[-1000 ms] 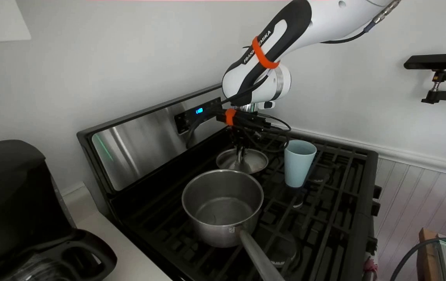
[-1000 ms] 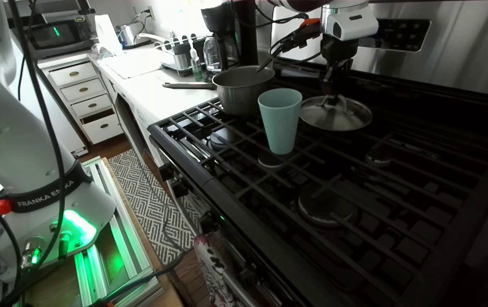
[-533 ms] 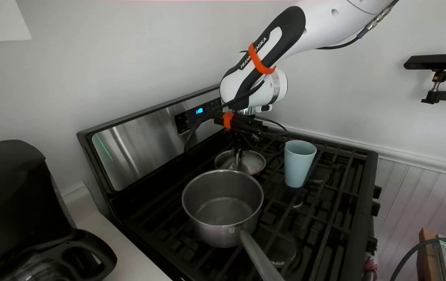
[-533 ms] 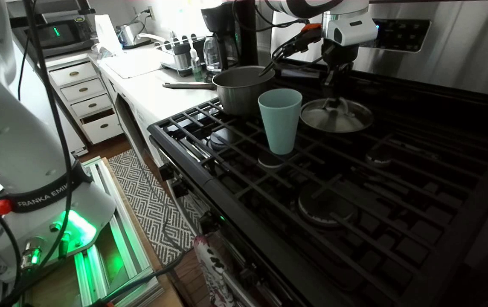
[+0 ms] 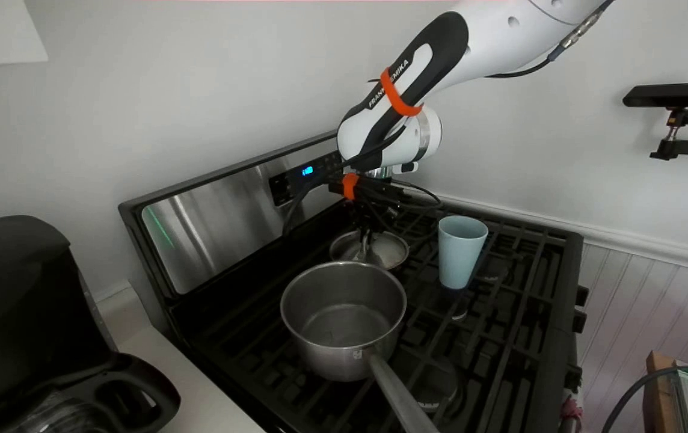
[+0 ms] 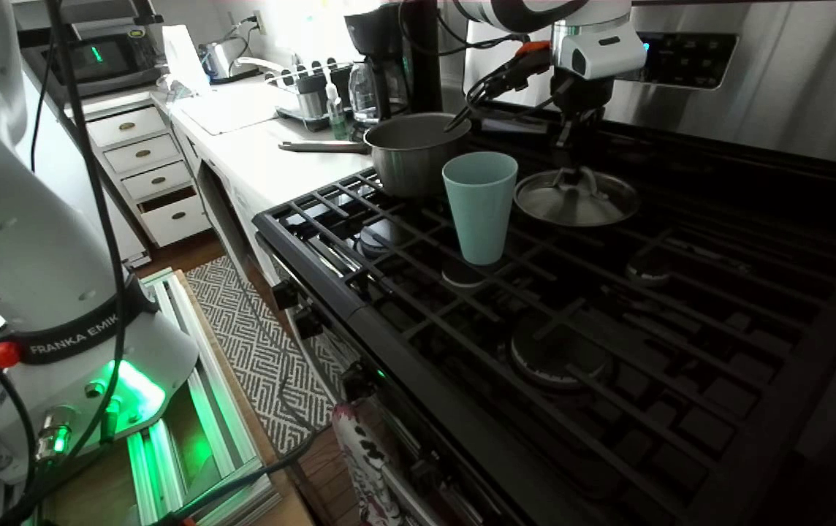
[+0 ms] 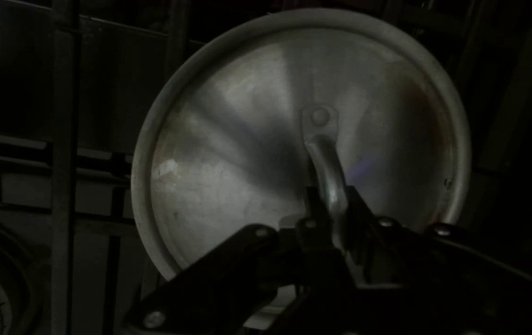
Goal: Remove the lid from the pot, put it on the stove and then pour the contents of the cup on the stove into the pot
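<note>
The lid (image 5: pixel 391 251) is silver with an arched handle, low over the back grates of the stove (image 5: pixel 224 225), behind the pot. It also shows in another exterior view (image 6: pixel 575 208) and fills much of the wrist view (image 7: pixel 229 158). My gripper (image 7: pixel 332 204) is shut on the lid's handle, one finger on each side; I cannot tell whether the lid rests fully on the grates. The pot (image 5: pixel 332 361) is uncovered, its visible inside bare, also seen here (image 6: pixel 407 172). The pale blue cup (image 5: pixel 459 258) stands upright beside the lid (image 6: pixel 480 212); its contents are hidden.
The pot's handle (image 5: pixel 401 397) points away from the lid. A black coffee maker (image 5: pixel 13 313) stands on the white counter (image 6: pixel 235 157) beside the stove. The stove's back panel (image 6: pixel 791 95) and the wall are close behind my arm.
My gripper and the lid have moved slightly down and a little toward the back panel, then almost stopped. The pot and cup have not moved.
</note>
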`<state>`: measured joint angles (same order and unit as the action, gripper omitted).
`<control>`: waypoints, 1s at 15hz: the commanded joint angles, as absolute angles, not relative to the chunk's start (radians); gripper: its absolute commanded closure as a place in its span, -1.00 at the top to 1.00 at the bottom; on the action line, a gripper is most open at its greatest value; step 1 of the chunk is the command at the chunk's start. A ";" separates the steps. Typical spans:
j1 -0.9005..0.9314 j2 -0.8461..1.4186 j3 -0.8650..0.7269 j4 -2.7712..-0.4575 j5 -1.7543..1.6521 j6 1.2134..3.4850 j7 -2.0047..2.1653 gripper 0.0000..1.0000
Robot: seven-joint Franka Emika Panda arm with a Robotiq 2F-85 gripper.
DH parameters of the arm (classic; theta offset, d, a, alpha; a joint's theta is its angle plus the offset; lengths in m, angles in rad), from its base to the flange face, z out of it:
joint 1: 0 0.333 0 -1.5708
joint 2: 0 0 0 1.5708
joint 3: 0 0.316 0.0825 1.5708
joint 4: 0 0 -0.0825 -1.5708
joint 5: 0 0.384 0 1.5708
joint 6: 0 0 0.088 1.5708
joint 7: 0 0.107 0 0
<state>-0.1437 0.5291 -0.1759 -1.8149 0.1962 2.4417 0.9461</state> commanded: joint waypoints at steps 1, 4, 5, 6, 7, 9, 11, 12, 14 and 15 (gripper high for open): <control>-0.132 0.565 -0.182 -1.784 0.205 2.445 0.945 -0.93; -0.132 0.566 -0.181 -1.786 0.206 2.442 0.944 -0.93; -0.131 0.567 -0.181 -1.787 0.205 2.442 0.944 -0.93; -0.131 0.567 -0.182 -1.787 0.205 2.443 0.944 -0.93; -0.131 0.567 -0.182 -1.788 0.204 2.444 0.944 -0.93; -0.131 0.567 -0.183 -1.788 0.203 2.443 0.943 -0.83; -0.130 0.567 -0.184 -1.789 0.202 2.444 0.945 -0.18; -0.130 0.567 -0.183 -1.792 0.204 2.445 0.942 -0.05; -0.130 0.564 -0.183 -1.798 0.206 2.445 0.939 0.23; -0.130 0.556 -0.185 -1.803 0.205 2.449 0.938 0.35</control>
<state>-0.1364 0.5464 -0.1775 -1.8147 0.1961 2.4417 0.9460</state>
